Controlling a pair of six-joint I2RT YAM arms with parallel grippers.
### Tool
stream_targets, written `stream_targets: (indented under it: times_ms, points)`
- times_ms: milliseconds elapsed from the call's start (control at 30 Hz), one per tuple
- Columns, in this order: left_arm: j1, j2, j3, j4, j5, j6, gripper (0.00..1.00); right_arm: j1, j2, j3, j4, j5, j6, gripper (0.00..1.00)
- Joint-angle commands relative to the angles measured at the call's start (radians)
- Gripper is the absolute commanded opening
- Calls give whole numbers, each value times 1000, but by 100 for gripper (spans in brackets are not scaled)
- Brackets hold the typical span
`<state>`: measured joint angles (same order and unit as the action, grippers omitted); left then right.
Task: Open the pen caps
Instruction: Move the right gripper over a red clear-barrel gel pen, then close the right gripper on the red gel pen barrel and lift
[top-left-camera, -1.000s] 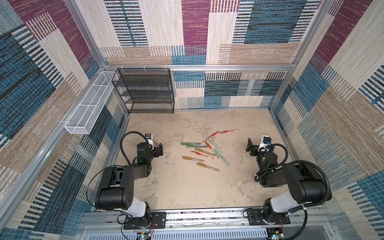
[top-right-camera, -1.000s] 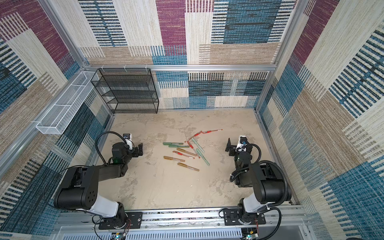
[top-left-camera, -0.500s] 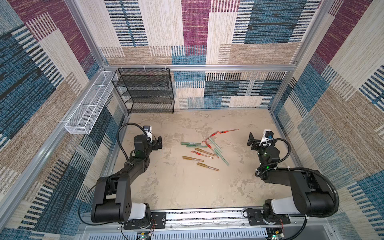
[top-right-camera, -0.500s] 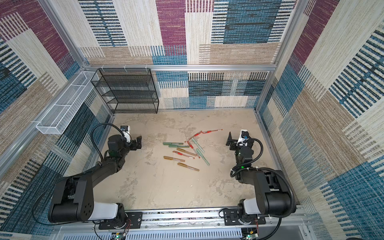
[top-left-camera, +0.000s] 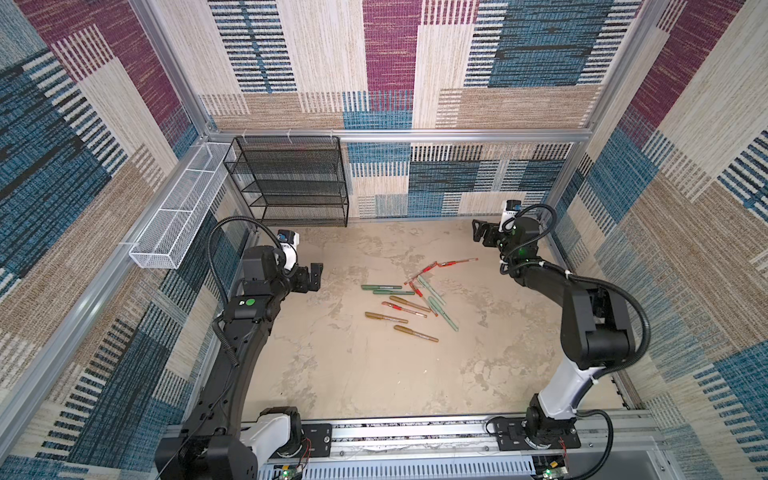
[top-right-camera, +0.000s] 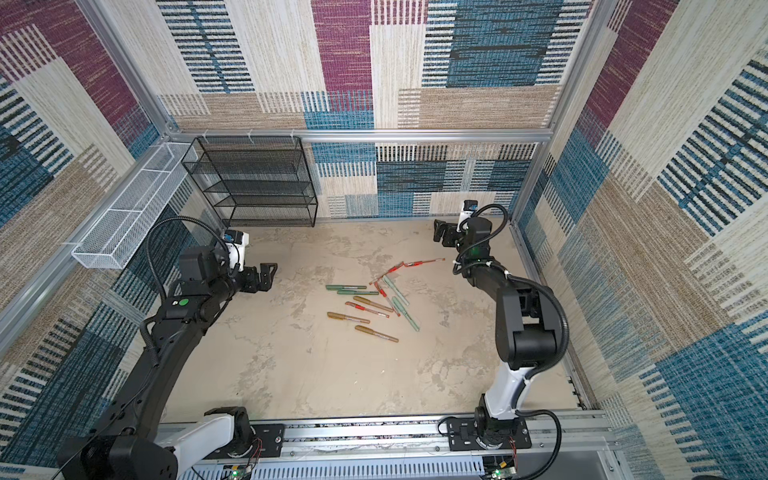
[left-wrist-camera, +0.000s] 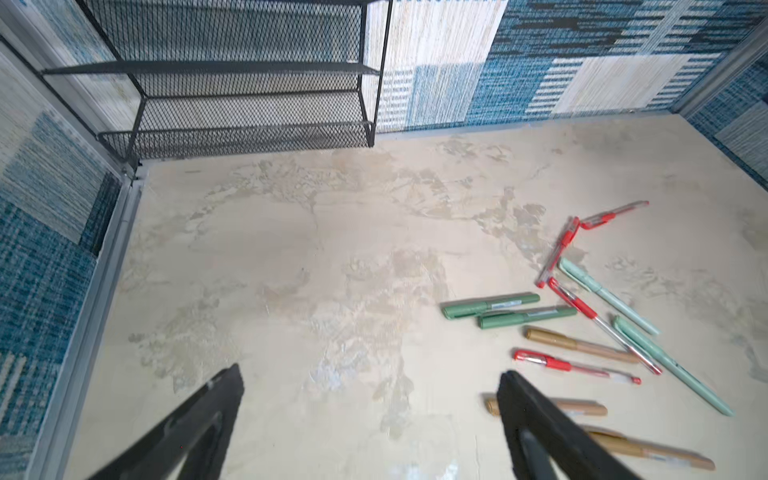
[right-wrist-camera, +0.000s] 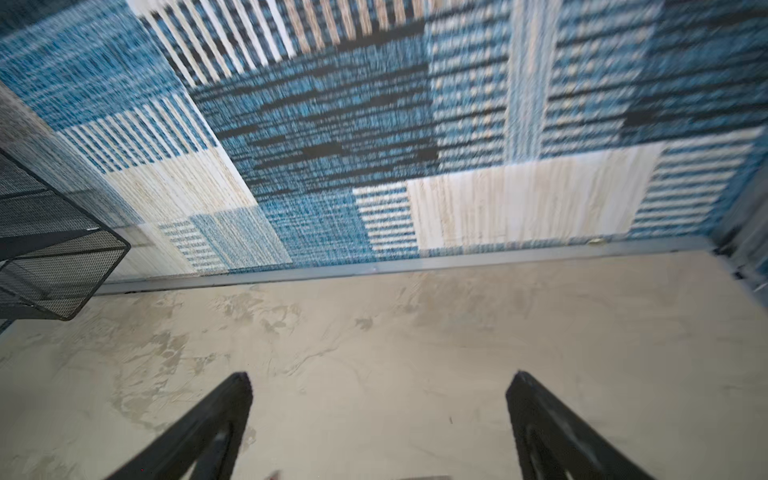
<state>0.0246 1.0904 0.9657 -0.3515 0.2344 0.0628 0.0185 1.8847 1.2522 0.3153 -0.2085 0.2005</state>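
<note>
Several pens (top-left-camera: 409, 300) lie scattered in the middle of the table, seen in both top views (top-right-camera: 372, 302): green markers (left-wrist-camera: 490, 305), gold-bronze markers (left-wrist-camera: 577, 344), thin red pens (left-wrist-camera: 575, 366) and mint ones (left-wrist-camera: 609, 296). The pen caps sit on their barrels, such as a green cap (left-wrist-camera: 461, 310), a gold cap (left-wrist-camera: 542, 335) and a red cap (left-wrist-camera: 530, 356). My left gripper (top-left-camera: 312, 277) hangs open, left of the pile, with nothing between its fingers (left-wrist-camera: 370, 374). My right gripper (top-left-camera: 480, 233) is open and empty too, above bare table near the back wall (right-wrist-camera: 380, 376).
A black mesh shelf rack (top-left-camera: 291, 183) stands at the back left against the wall. A white wire basket (top-left-camera: 178, 224) hangs on the left wall. Patterned walls close in three sides, and a metal rail (top-left-camera: 415, 432) runs along the front.
Both arms have unfolded and lifted. The left gripper has come up and a little toward the pens. The right gripper has swung toward the back wall. Both stay open.
</note>
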Motion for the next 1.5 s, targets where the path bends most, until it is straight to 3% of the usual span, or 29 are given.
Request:
stream_targets:
  times_ms: [0, 200, 467, 1133, 1367, 1467]
  points:
    - [16, -22, -40, -32, 82, 36, 99, 4, 142, 166, -217, -120, 90, 96]
    - [26, -31, -71, -15, 104, 30, 99, 32, 371, 449, -378, -155, 126, 94]
    - [31, -23, -65, -16, 147, 21, 99, 54, 479, 535, -524, -181, 110, 89]
    - [25, -9, -50, -26, 165, -10, 99, 59, 109, -38, -572, -149, 48, 80]
    - [20, -2, -48, -24, 182, -24, 99, 93, -6, -133, -644, -104, 16, 65]
    - [20, -3, -56, -15, 184, -24, 99, 102, -12, -76, -713, -6, -16, 59]
